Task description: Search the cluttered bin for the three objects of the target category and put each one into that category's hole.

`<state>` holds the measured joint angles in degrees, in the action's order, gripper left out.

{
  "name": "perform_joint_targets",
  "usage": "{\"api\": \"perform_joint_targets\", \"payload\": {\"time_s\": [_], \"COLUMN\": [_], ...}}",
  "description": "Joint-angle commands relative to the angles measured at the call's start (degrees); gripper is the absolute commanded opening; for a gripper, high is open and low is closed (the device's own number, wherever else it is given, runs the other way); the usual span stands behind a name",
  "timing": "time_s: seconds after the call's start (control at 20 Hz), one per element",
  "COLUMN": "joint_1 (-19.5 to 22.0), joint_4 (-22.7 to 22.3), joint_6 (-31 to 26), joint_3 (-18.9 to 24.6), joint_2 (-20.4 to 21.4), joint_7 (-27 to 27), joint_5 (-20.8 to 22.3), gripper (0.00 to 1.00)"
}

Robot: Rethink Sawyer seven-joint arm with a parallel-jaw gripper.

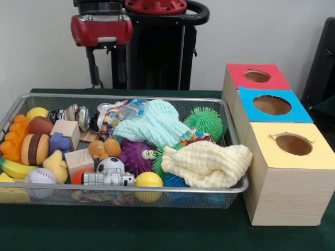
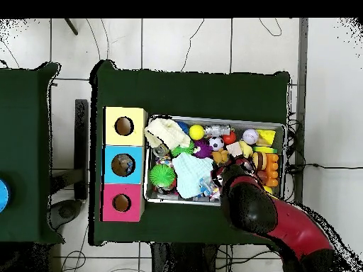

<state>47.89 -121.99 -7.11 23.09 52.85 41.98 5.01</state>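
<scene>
While the arm hangs over the bin, the scene reads as follows.

Arm: red and black arm (image 2: 280,219) reaching over the bin's near-robot edge in the overhead view; in the front view its red wrist and black gripper fingers show, raised behind the bin.
Jaws: hidden beneath the arm in the overhead view but seen in the front view, spread apart.
Bin: wire-mesh bin (image 1: 131,198) on the green worktop (image 1: 157,230), crowded with toys and cloths.
Bin contents, front view: pale yellow cloth (image 1: 207,164) and light blue cloth (image 1: 152,125) lying on top; green spiky ball (image 1: 205,120); purple spiky ball with eyes (image 1: 135,156); yellow ball (image 1: 148,180); small football (image 1: 110,164); baseball (image 1: 40,176); silver astronaut figure (image 1: 108,179); toy burger (image 1: 35,149); banana (image 1: 15,168); wooden cubes (image 1: 66,130).
Sorting boxes: three wooden boxes just beside the bin, topped red (image 1: 256,77), blue (image 1: 272,104) and yellow (image 1: 292,144), each with a round hole.
Target objects: category not discernible; all toys lie in the bin.
</scene>
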Motion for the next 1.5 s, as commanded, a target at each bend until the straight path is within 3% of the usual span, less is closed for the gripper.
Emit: {"api": "perform_joint_targets", "payload": {"time_s": [0.05,0.1,0.25,0.5,0.55,0.75,0.85,1.1,1.35,1.5], "joint_1": [-8.96,-9.65,-7.57,-7.52,-7.47,-6.41,-5.14,-2.02,0.99,1.61], "joint_4": [6.45,6.72,5.24,3.38,2.7,0.9,-0.54,-4.65,-7.01,-8.35], "joint_6": [-7.3,-8.54,-15.51,-22.48,-23.48,-31.82,-34.21,-36.06,-34.68,-33.59], "joint_3": [-10.88,-11.05,-5.65,-0.39,1.71,7.81,10.86,16.26,20.94,22.11], "joint_2": [-3.49,-3.54,-0.76,2.4,4.42,11.29,12.49,14.64,11.14,11.43], "joint_7": [3.28,1.91,-6.66,-14.28,-18.45,-29.92,-32.82,-36.99,-37.98,-37.66], "joint_5": [11.73,13.35,19.44,27.02,29.96,33.5,34.16,35.92,35.39,35.51], "gripper": [1.0,1.0,1.0,1.0,1.0,1.0,1.0,1.0,1.0,1.0]}}
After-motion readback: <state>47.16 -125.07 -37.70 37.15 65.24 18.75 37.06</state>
